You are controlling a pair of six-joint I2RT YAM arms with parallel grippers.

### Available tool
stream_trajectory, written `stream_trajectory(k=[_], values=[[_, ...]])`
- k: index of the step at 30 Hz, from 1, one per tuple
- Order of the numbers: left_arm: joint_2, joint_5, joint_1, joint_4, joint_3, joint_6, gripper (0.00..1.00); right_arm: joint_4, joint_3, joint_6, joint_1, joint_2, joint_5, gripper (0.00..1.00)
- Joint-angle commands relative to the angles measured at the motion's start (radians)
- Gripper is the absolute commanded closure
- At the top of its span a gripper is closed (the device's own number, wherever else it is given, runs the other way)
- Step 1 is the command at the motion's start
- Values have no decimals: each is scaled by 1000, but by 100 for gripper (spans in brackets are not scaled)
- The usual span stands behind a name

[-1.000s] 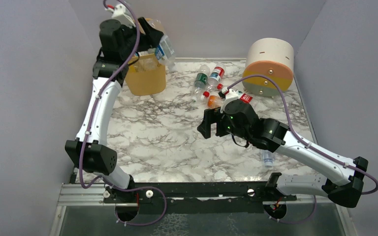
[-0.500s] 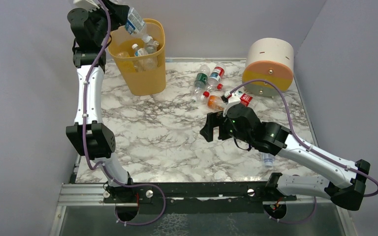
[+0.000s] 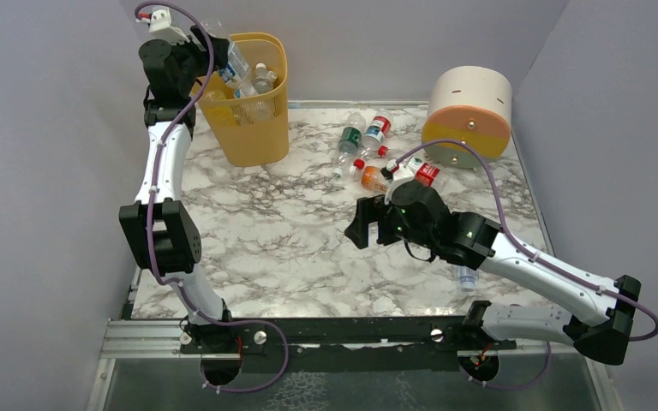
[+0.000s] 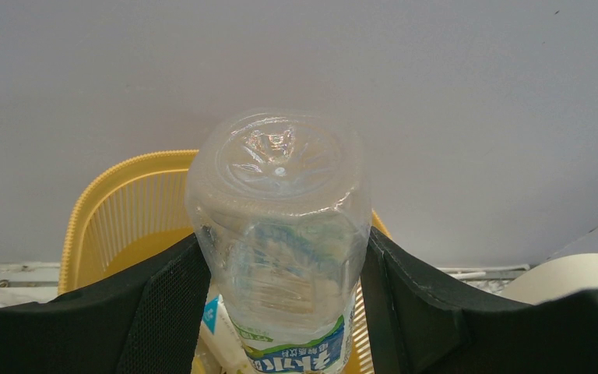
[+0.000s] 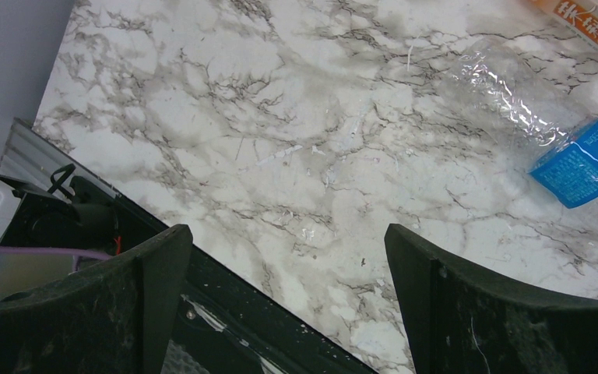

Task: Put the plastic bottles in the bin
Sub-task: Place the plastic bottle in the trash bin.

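Clamping a clear bottle by its sides, the left gripper sits high on its outstretched arm over the rim of the yellow bin, while the right gripper hangs wide open and empty above the marble table near loose bottles.

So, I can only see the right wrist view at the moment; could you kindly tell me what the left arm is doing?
Observer: The left claw is shut on a clear bottle, holding it over the yellow bin.
Operator: Thank you. Is anything inside the bin?
Observer: Yes, the top view shows at least two bottles lying in it.
Operator: And where are most of the others, please?
Observer: A cluster of bottles lies on the far part of the table, beside the round drum.
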State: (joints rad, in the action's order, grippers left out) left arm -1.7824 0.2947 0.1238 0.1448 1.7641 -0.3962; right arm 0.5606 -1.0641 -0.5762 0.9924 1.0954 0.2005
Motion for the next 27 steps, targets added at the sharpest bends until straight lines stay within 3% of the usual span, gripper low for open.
stream_trajectory(k=[1, 3, 10, 20, 27], values=[[-6, -14, 6, 32, -5, 88, 36, -30, 10, -11, -10, 9, -22, 3], [-26, 4, 6, -41, 29, 109, 25, -25, 4, -9, -10, 10, -16, 3], [-73, 41, 6, -248, 115, 132, 1, -10, -25, 4, -17, 42, -9, 2], [-5, 44, 6, -355, 157, 90, 1, 22, -67, 30, -121, 108, -25, 1], [142, 110, 5, -375, 57, 35, 1, 22, -67, 62, -280, 162, -48, 1]])
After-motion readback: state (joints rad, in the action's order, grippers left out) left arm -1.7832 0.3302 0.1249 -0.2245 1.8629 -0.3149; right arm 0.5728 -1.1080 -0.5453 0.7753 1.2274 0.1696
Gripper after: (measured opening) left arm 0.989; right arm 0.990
